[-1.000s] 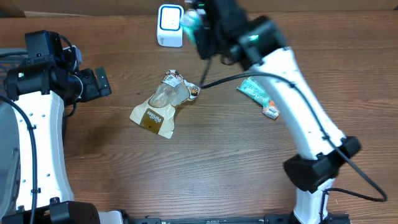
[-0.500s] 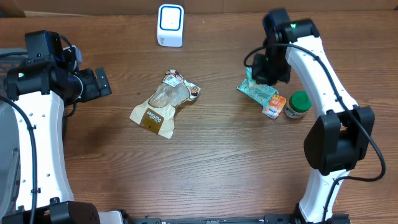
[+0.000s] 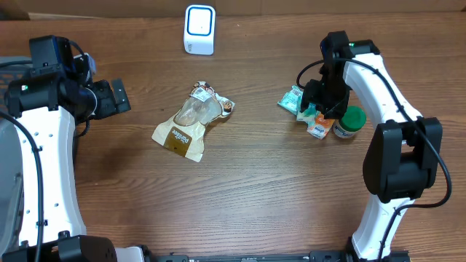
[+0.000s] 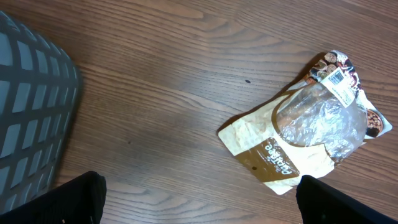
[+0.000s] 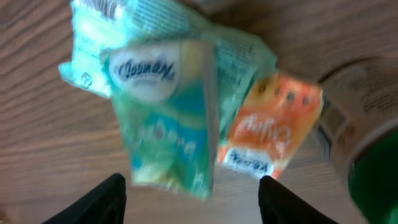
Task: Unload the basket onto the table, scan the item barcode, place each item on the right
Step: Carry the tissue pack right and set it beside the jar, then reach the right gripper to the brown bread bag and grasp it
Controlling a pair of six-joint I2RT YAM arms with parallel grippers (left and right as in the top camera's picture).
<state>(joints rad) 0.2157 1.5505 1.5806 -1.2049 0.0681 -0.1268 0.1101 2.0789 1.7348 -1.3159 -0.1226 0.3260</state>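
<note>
The teal tissue pack [image 5: 166, 109] reads Kleenex on its white oval; other print is illegible.

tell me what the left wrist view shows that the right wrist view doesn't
Only left wrist: a crinkled brown-and-clear plastic snack pouch and a grey mesh basket at the left edge. Only right wrist, blurred: a teal plastic tissue pack, a small orange carton beside it, and a green-lidded jar. Both: the brown wooden table, with that arm's own gripper open at the bottom edge: left gripper, right gripper.
</note>
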